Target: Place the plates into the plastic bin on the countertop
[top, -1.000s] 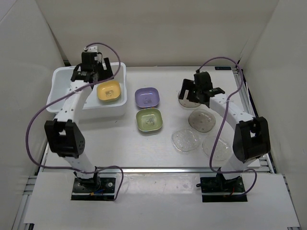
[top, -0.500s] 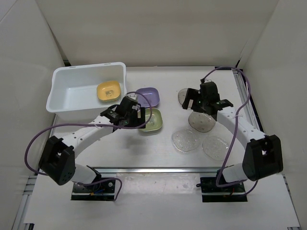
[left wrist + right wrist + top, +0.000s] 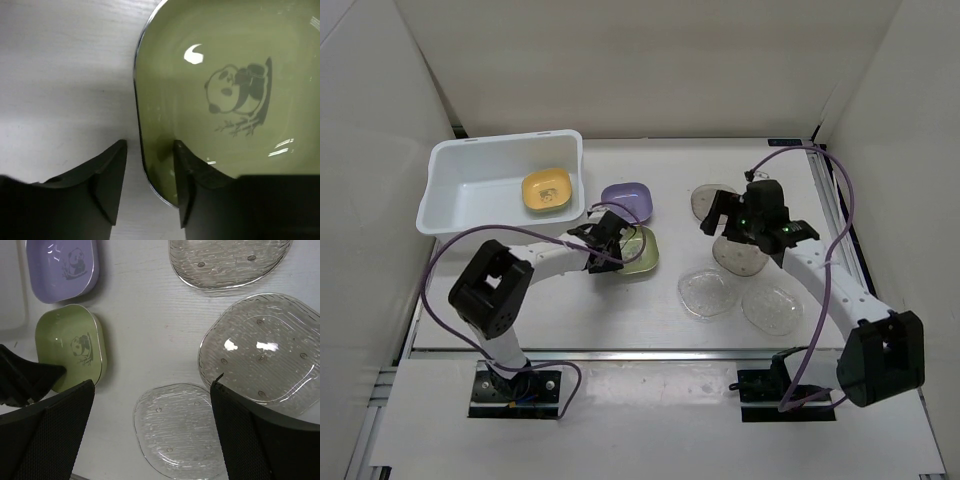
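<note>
– how are the grippers set?
– the right gripper [image 3: 152, 385] is spread wide over the clear plates [image 3: 260, 347], nothing held. the left gripper [image 3: 149, 145] is narrowly parted astride the green panda plate [image 3: 225, 75] rim, so it can be pinched.
– farther off?
– the purple plate [image 3: 626, 201] is seen on the countertop [image 3: 670, 170], the yellow plate [image 3: 547, 189] inside the plastic bin [image 3: 480, 200].

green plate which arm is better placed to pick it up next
Left. The left gripper is open and straddles the rim of the green plate, probably ready to close. The right gripper, also open, hangs over the clear plates, farther from it.
</note>
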You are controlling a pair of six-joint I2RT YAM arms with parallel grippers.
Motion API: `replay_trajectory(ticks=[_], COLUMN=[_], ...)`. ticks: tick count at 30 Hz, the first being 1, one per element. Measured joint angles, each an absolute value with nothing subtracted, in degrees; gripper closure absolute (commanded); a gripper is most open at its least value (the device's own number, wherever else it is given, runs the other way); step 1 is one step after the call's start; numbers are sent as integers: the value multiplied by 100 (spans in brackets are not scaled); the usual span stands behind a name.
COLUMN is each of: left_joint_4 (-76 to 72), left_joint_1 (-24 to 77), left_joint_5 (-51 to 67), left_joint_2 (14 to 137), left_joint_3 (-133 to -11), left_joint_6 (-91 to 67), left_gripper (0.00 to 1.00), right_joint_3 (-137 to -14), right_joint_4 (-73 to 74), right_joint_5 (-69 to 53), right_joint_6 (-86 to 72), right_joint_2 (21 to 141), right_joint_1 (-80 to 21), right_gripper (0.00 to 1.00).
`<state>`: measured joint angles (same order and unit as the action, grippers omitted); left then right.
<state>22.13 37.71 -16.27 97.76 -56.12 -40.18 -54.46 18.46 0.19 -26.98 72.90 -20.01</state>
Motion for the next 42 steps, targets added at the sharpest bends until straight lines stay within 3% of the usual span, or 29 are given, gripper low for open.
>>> replay_trajectory(ticks=[1, 2, 3, 12, 19, 27, 35, 42], left_joint_4=[2224, 2228, 2222, 2827, 3459, 2954, 2783, 2794], left_joint_1=[3771, 3767, 3765, 4263, 4598, 2703, 670, -139], left_joint_5=[-1717, -1741, -1769, -2281, -2519, -2593, -1868, -1304], left_joint_2=[9887, 9922, 9946, 9550, 8359, 7918, 9008, 10025], left_joint_3=[-5662, -5719, -5767, -6139, -6713, -7767, -7896, -7946], left_joint_6=[-4032, -4093, -4141, -3957, -3428, -2633, -1955, -1605], left_gripper=[63, 89, 90, 90, 90, 90, 90, 90], right_joint_3=[-5437, -5419, -5389, -5264, -5264, -5610, -6353, -6731], right_joint_4=[1861, 1859, 1861, 1903, 1894, 1741, 1669, 1621], right_joint_5=[19, 21, 21, 167, 325, 353, 370, 373], right_joint_6=[-2703, -2705, -2705, -2724, -2681, -2670, -2652, -2703], right_joint_2=[7229, 7164, 7094, 6834, 6836, 7535, 8394, 8847], right_joint_1=[-2001, -2001, -2001, -2001, -2001, -2001, -2001, -2034], right_gripper=[1, 1, 1, 1, 1, 1, 1, 1])
